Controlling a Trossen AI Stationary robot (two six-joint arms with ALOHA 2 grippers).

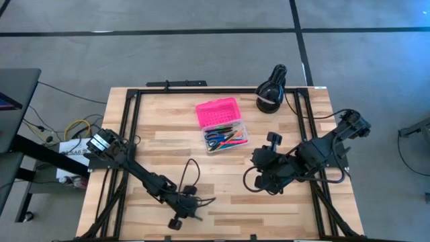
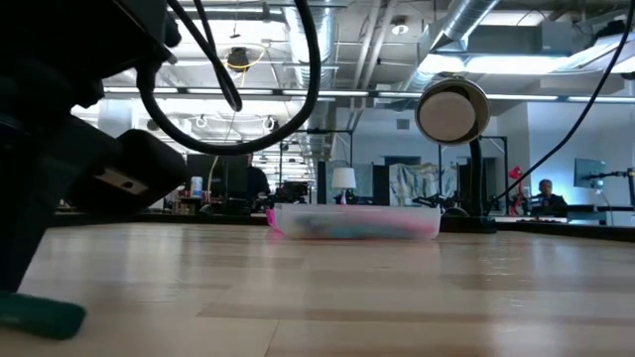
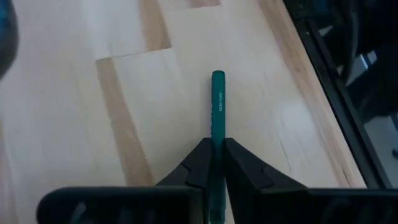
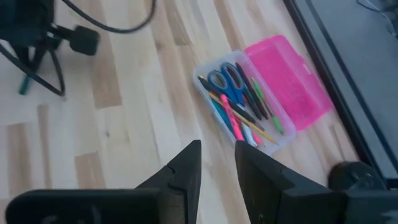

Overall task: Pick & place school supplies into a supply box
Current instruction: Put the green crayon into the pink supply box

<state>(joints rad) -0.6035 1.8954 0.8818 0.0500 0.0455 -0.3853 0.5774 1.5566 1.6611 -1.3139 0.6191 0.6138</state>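
only left wrist view shows left pincer (image 3: 217,163) clamping green pen (image 3: 217,106)

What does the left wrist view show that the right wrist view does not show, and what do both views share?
Only the left wrist view shows up close the left gripper, its jaws shut on a green pen lying on the table. Only the right wrist view shows the open pencil case with its pink lid, the scissors and pens inside it, and the right gripper with jaws apart, empty. Both show the wooden table.
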